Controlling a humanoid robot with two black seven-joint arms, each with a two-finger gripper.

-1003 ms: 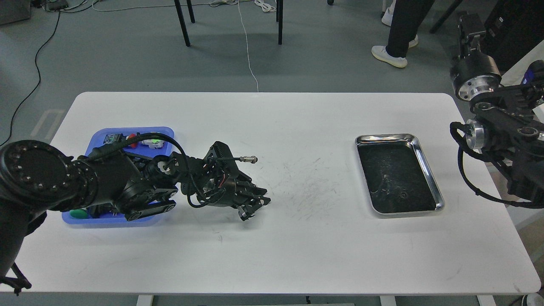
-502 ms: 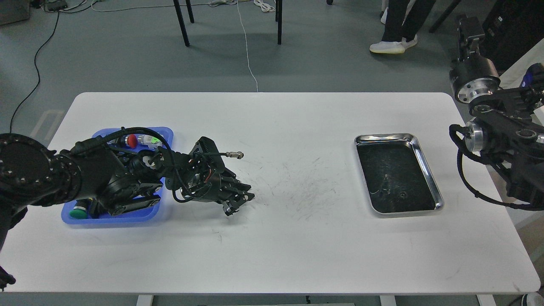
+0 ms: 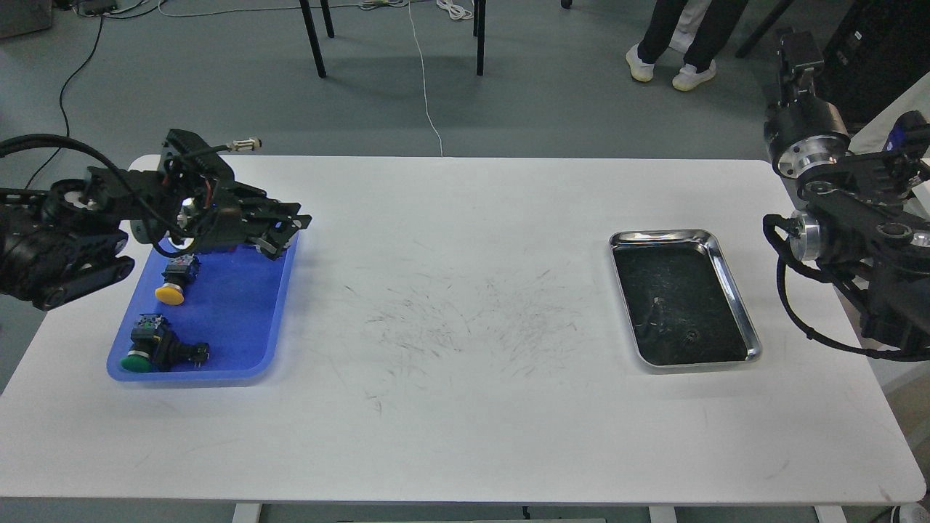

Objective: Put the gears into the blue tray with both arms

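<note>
The blue tray (image 3: 225,319) lies at the table's left end. My left gripper (image 3: 289,234) hovers over the tray's far right corner, fingers pointing right. Its dark fingers blur together, so I cannot tell its state or whether it holds anything. The steel tray (image 3: 734,290) on the right looks empty. My right arm is folded up beyond the table's right edge. Its gripper (image 3: 790,49) points away, high over the floor, too dark and end-on to read.
A yellow-capped push-button switch (image 3: 171,289) and a green-capped one (image 3: 144,354) lie in the blue tray. A person's legs (image 3: 683,43) and chair legs (image 3: 314,40) stand on the floor behind the table. The white table (image 3: 465,421) has scuff marks at its middle.
My left arm has swung from the table's middle-left back and to the left, so its gripper is now over the blue tray's far right corner. The switches in the tray have come into view.
</note>
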